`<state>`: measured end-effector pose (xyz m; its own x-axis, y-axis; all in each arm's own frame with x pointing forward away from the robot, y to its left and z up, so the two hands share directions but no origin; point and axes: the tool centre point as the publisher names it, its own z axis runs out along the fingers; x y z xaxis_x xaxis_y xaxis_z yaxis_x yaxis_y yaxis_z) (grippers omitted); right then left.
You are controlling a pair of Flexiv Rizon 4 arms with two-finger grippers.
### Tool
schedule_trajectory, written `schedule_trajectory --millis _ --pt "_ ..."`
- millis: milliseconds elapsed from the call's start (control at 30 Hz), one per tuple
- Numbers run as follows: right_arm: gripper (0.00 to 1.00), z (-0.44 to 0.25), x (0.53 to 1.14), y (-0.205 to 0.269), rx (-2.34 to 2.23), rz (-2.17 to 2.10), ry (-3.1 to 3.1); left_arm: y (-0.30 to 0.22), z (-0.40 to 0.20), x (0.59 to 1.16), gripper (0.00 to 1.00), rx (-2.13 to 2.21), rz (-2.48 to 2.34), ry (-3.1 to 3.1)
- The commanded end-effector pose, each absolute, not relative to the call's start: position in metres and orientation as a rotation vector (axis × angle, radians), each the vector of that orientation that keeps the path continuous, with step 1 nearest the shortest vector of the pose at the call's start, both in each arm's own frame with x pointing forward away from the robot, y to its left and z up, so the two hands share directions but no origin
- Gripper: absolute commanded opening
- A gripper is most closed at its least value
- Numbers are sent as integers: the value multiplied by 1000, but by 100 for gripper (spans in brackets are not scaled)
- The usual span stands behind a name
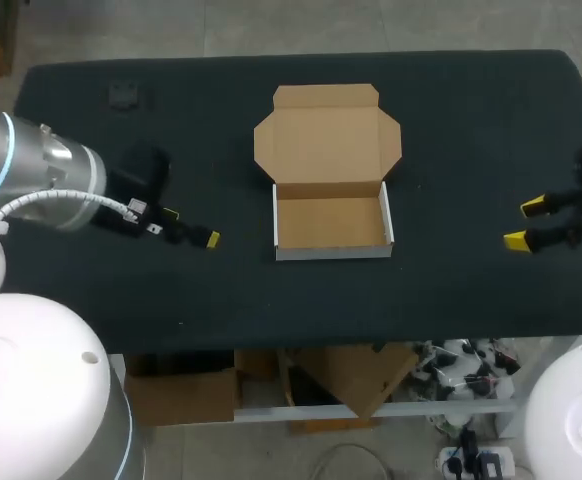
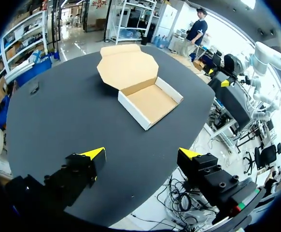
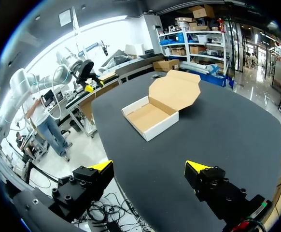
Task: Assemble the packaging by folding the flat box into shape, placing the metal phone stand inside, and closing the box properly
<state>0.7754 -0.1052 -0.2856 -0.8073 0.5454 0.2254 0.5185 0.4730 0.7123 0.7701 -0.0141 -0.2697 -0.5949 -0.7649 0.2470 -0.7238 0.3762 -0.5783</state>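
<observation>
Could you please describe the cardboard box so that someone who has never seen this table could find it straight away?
Look to the middle of the black table. There sits the cardboard box, a shallow open tray with white outer walls, its brown lid lying flat on the far side. It is the only brown thing on the dark surface.

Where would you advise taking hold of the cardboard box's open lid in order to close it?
Probably its far tuck flap, approached from the far side: the lid lies flat behind the tray, hinged at the tray's back wall, so that edge swings freest.
</observation>
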Motion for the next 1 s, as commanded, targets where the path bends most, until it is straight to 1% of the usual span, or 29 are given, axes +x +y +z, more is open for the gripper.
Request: schedule_trajectory --millis 33,367,1000 --pt "100 -266 757 -113 1035 1208 2621 -7 -253 759 100 -1513 -927 2500" --pt "100 -240 744 -138 1264 1171 2562 0 -225 747 100 -1788 -771 2349" --pt "100 -204 737 -166 1650 1002 2399 13 -191 735 100 -2041 -581 2159"
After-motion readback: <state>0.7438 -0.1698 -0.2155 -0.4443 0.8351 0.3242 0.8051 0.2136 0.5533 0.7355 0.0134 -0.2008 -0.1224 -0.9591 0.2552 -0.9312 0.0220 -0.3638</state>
